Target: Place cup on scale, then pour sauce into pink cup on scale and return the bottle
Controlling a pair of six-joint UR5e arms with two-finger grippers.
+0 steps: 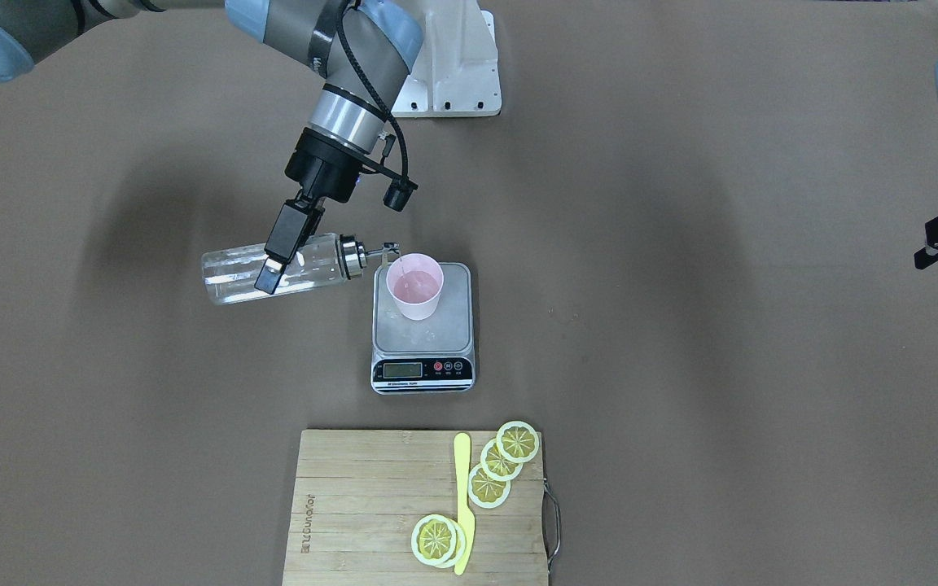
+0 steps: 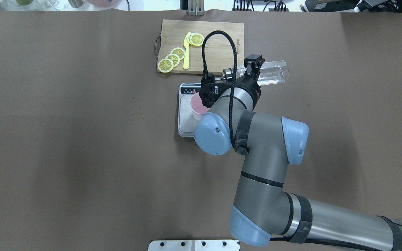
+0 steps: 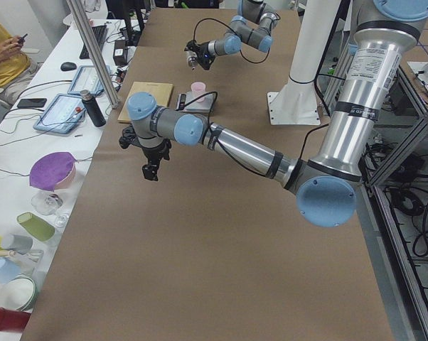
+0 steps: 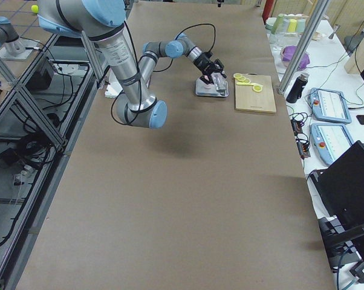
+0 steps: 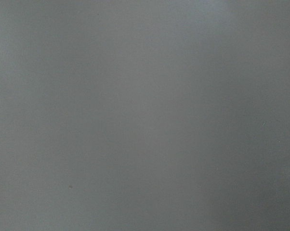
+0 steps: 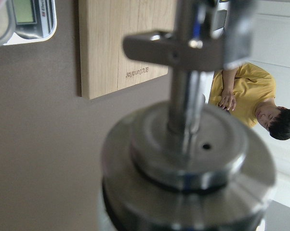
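My right gripper (image 1: 273, 273) and the tipped bottle (image 1: 233, 278) it clamps close off the scale (image 1: 458, 327) on my right side. The cutting board (image 1: 363, 505) stands near, just beyond it. On my left side, bare table (image 1: 681, 325) gives a gripper passage to the cup (image 1: 414, 296).

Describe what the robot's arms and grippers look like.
Both arms, right arm and left arm, are silver-grey tubes with pale blue joint caps. A black braided cable loops along the right wrist. The right gripper is black, with slim, flat fingers.

Pink cup (image 1: 414, 308) upright on scale (image 1: 423, 369), rear of platform, with clear sauce (image 1: 414, 285) inside. Glass bottle (image 1: 229, 281) near-horizontal beside scale, spout at cup rim.
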